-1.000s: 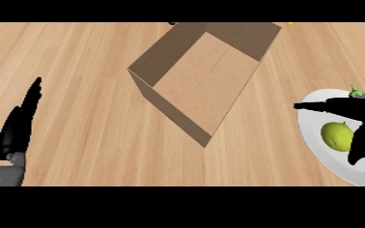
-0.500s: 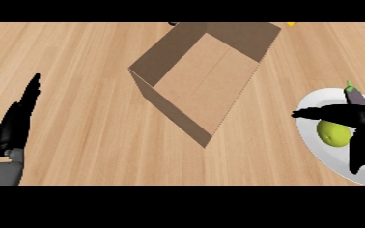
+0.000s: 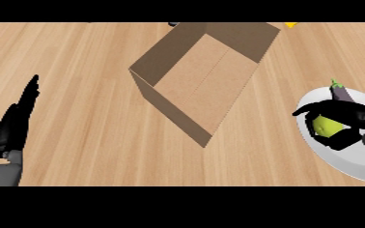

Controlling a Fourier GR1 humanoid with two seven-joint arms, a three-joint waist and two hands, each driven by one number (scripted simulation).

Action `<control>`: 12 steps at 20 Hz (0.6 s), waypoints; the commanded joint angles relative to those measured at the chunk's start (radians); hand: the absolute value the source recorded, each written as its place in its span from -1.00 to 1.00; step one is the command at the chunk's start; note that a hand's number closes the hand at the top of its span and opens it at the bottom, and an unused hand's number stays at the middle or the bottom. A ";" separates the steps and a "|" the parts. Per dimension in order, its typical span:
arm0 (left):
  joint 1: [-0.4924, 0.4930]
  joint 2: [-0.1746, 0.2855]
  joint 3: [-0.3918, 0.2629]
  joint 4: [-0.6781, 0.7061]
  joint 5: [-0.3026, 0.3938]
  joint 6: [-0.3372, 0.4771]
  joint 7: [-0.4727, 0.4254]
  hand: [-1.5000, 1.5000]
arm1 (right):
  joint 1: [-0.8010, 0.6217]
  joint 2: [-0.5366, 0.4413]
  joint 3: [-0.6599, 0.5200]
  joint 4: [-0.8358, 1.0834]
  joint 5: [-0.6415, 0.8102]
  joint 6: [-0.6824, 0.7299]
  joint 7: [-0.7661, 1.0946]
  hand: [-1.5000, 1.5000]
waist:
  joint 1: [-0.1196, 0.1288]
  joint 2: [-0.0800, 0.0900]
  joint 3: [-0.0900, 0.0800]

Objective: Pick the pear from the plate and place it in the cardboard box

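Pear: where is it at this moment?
Head view, far right: the pear lies on the white plate, with the right hand curled round it, beside the eggplant and right of the cardboard box.

Green pear (image 3: 326, 124) on plate (image 3: 333, 158), open cardboard box (image 3: 206, 77)

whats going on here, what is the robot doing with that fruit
The robot's right hand is curled round a green pear at the white plate on the counter's right, next to a small aubergine. The open cardboard box sits mid-counter; the pear is not yet in it. The left hand rests open at the left edge.
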 commanded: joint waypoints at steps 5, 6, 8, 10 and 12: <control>-0.023 0.008 0.010 -0.021 0.001 -0.020 0.034 0.00 | -0.047 0.117 -0.159 0.029 0.022 -0.333 0.146 1.00 | -0.001 0.013 0.018; 0.006 -0.005 0.002 0.006 -0.020 0.000 -0.008 0.00 | -0.057 0.108 -0.189 0.049 0.028 -0.408 0.138 1.00 | 0.002 0.016 0.018; 0.007 -0.029 -0.016 -0.014 -0.031 0.013 0.020 0.00 | -0.065 0.114 -0.206 0.067 0.059 -0.492 0.130 1.00 | 0.006 0.017 0.019; 0.001 0.007 0.019 -0.029 0.003 -0.026 0.016 0.00 | -0.059 0.069 -0.247 0.014 0.047 -0.511 0.132 1.00 | -0.003 0.012 0.018; -0.032 -0.001 0.014 0.001 -0.007 -0.022 0.024 0.00 | -0.115 0.088 -0.264 0.029 0.081 -0.573 0.189 1.00 | 0.002 0.016 0.018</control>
